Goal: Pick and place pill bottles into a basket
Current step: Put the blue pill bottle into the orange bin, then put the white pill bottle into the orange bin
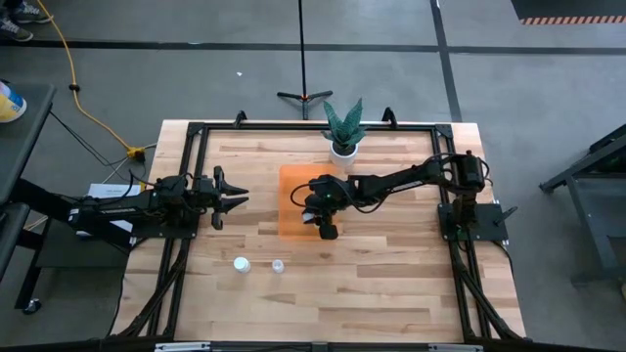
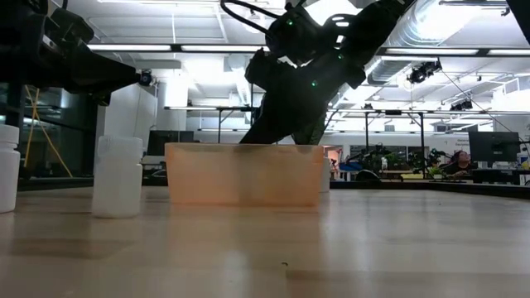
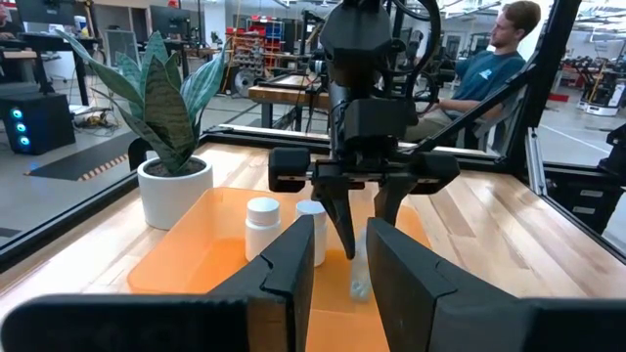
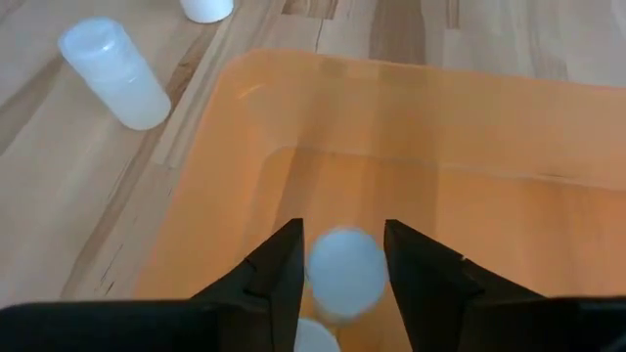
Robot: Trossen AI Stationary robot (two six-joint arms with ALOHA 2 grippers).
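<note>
The orange basket [image 1: 293, 223] lies mid-table. My right gripper [image 1: 324, 223] points down into it near its front wall, fingers open. In the right wrist view a blurred pill bottle [image 4: 342, 271] shows between and below the fingertips, with a thin gap on each side. In the left wrist view it sits just under them [image 3: 360, 279]. Two more bottles [image 3: 262, 225] [image 3: 311, 231] stand inside the basket. Two bottles [image 1: 241, 263] [image 1: 279, 265] stand on the table nearer the front. My left gripper [image 1: 233, 198] is open and empty, left of the basket.
A white plant pot with green leaves [image 1: 342, 145] stands just behind the basket's far edge. In the low view the two table bottles [image 2: 116, 175] [image 2: 5, 170] stand left of the basket [image 2: 244, 174]. A person sits beyond the table's far side [image 3: 494, 68].
</note>
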